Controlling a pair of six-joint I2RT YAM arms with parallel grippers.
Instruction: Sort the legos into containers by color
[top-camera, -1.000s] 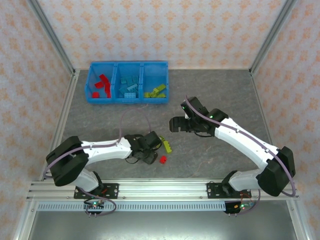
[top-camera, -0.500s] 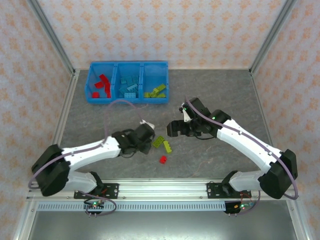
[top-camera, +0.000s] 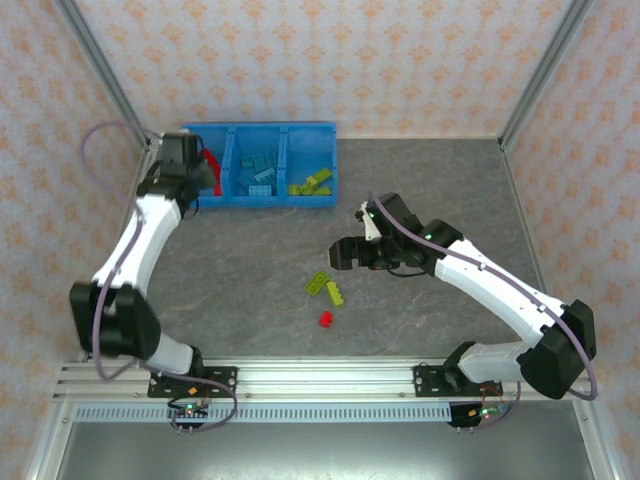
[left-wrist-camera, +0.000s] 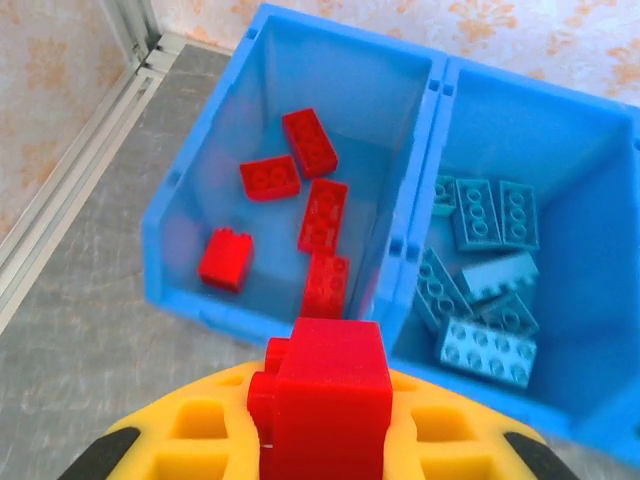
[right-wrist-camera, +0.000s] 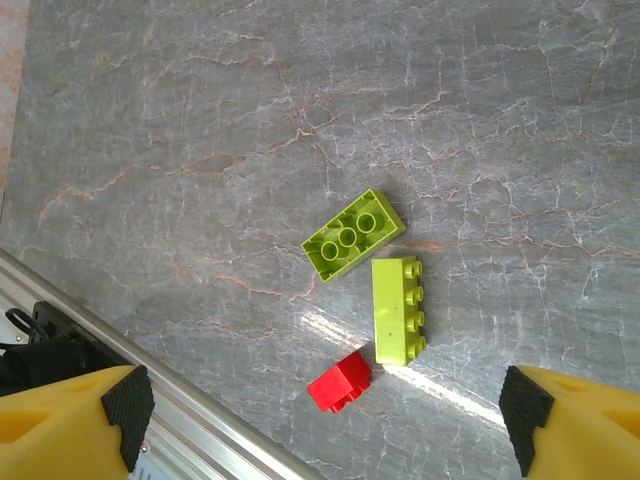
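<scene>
Top view, left jaws hovering at the leftmost compartment of the containers (top-camera: 270, 201), right jaws gaping above the bench (top-camera: 240, 260), left wrist, jaws clamping a red lego (left-wrist-camera: 325, 395) over that compartment, right wrist, lime legos (right-wrist-camera: 354, 235) and red brick (right-wrist-camera: 340, 382) lying between gaping jaws.

The top view looks down from high behind the arm bases (top-camera: 190, 378), taking in the whole bench (top-camera: 420, 180) to its far wall (top-camera: 330, 60); the left wrist view hangs close over the bins (left-wrist-camera: 350, 80), tilted down into the left two; the right wrist view looks down at a slant at three loose bricks (right-wrist-camera: 355, 235) from somewhat farther off; the top view shares both patches.
</scene>
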